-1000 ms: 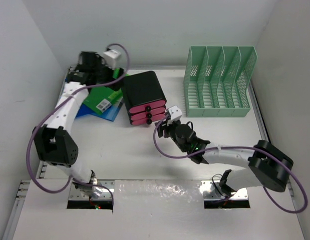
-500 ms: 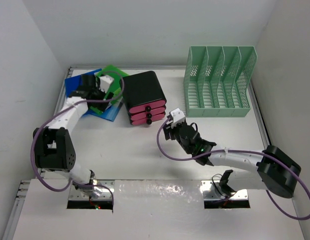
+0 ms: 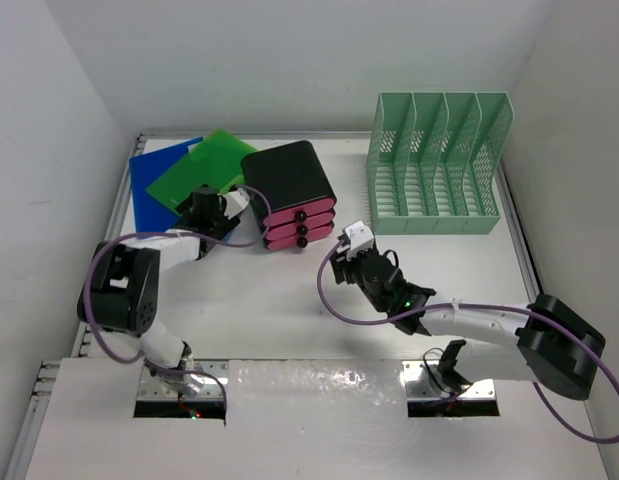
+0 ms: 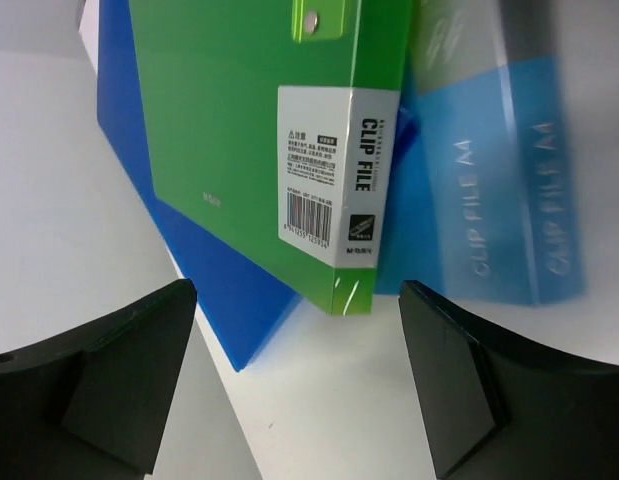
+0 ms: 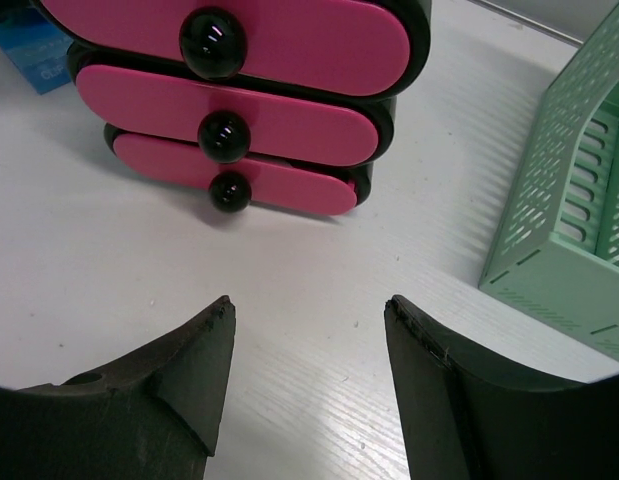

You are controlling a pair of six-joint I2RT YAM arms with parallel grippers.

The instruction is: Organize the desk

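White walls close in around your workspace, and the large matte-white desk with thin silver rails [image 3: 289,310] fills the floor of the top view, running from the arm bases at its near edge to the back wall.

At the far-left corner you have a flat green plastic clip file [image 3: 201,168] lying partly over a flat blue plastic folder [image 3: 151,188]. Your left gripper [image 3: 211,208] sits at the near edge of that pair. In the left wrist view its two black fingers [image 4: 119,370] stand wide apart and hold nothing. The green file's labelled corner [image 4: 334,180] shows in the gap beyond them, with the blue folder [image 4: 224,300] under it.

Just to the right of the folders stands a small black box with three pink drawers [image 3: 289,195], fronts facing the arms. Your right gripper [image 3: 341,252] hovers over bare desk near those fronts. The right wrist view shows its fingers [image 5: 179,370] parted and empty, with the pink drawers and their black knobs [image 5: 229,130] straight ahead.

A mint-green mesh file rack with four slots [image 3: 436,165] stands upright at the far right, apart from the drawer box; its corner [image 5: 574,220] appears in the right wrist view too.
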